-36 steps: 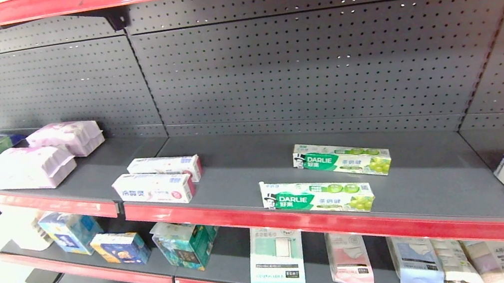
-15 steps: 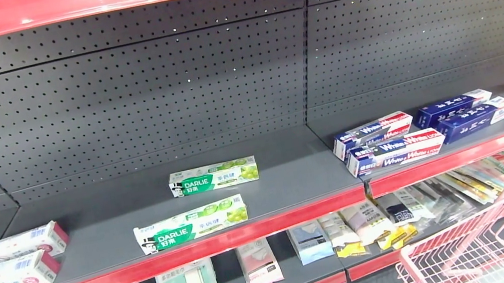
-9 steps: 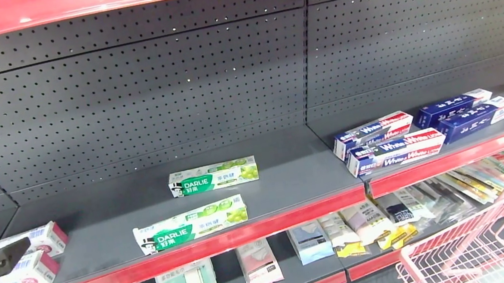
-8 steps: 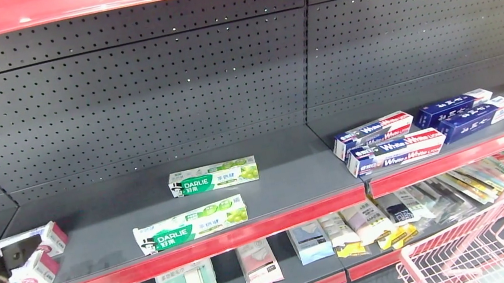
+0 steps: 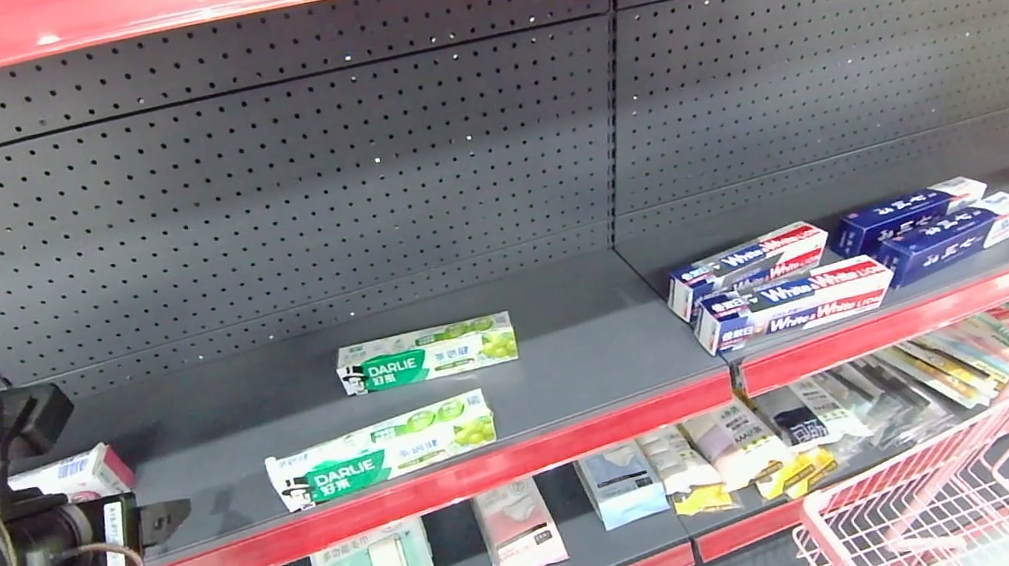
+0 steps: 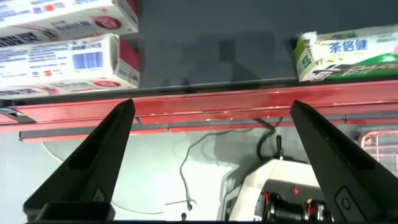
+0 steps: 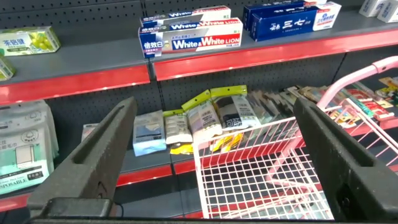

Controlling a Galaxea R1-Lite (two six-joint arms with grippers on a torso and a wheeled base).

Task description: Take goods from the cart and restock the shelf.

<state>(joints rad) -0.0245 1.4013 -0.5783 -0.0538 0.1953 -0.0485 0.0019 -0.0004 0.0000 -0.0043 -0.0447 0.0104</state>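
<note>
While right hand [image 7: 214,103] gapes, cart [image 7: 251,163] lies ahead.

The shelf [image 5: 576,353] was viewed by the head camera from in front and above its board, faced forward and down, with the cart [image 5: 963,494] caught at the right. The left wrist view was taken from close before the shelf's red front edge, and the front green toothpaste box [image 6: 348,56] was shared with the head view. The right wrist view was taken from farther back, and the blue-and-white boxes [image 7: 189,38] and the cart were shared with the head view.
</note>
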